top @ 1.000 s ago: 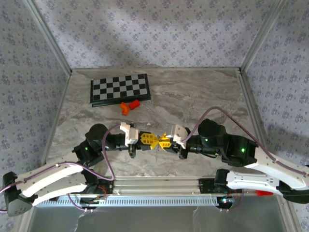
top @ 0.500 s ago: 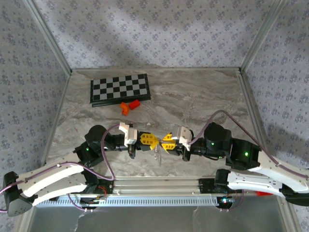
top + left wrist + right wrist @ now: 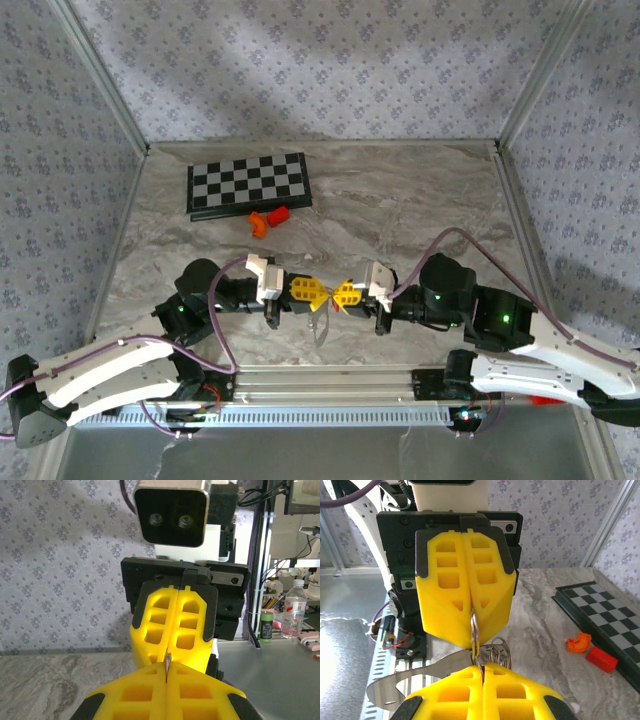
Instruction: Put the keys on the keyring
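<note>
A marbled table (image 3: 420, 200) seen from above. Near its far left corner lies a black-and-grey chessboard (image 3: 248, 185), with a small curved orange piece and a small red block just beside its near edge.

Close to the middle of the near edge, two yellow-fingered grippers meet tip to tip. The left gripper (image 3: 318, 292) is fully closed, pinching the thin silver wire ring of the keyring (image 3: 475, 630). The ring stands on edge, its long axis running straight from one gripper's tips to the other's. More wire loops bunch beside it, and a flat silver metal strip (image 3: 321, 326) hangs from it, pointing toward the near edge. Whether that strip is one of the keys cannot be told.

The right gripper (image 3: 341, 296) is also closed, its tips against the ring.

Beyond the table's right side stands a bottle (image 3: 294, 611), its label too small to read.
</note>
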Tool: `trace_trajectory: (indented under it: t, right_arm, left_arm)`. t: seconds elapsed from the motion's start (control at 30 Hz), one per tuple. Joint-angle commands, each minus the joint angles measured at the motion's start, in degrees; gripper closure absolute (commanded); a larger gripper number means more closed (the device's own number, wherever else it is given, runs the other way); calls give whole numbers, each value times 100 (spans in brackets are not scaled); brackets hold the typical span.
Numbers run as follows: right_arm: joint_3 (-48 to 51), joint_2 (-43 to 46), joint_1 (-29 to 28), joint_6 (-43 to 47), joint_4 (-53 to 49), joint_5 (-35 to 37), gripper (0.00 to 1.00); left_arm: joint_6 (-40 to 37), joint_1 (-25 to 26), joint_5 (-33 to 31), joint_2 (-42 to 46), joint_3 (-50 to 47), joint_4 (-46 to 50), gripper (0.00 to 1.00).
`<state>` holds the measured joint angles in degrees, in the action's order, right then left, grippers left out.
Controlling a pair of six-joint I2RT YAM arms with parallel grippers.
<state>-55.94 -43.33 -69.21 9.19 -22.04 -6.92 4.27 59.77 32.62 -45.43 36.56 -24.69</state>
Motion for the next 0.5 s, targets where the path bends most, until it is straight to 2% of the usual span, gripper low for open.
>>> trace_trajectory:
  t: [0.0, 0.47]
  right_arm:
    - [-100, -140, 39, -49, -61, -189, 99]
    - [-269, -423, 11, -9, -203, -720, 100]
  left_arm:
    - [151, 33, 306, 94, 119, -543, 100]
    - [322, 35, 649, -90, 143, -712, 100]
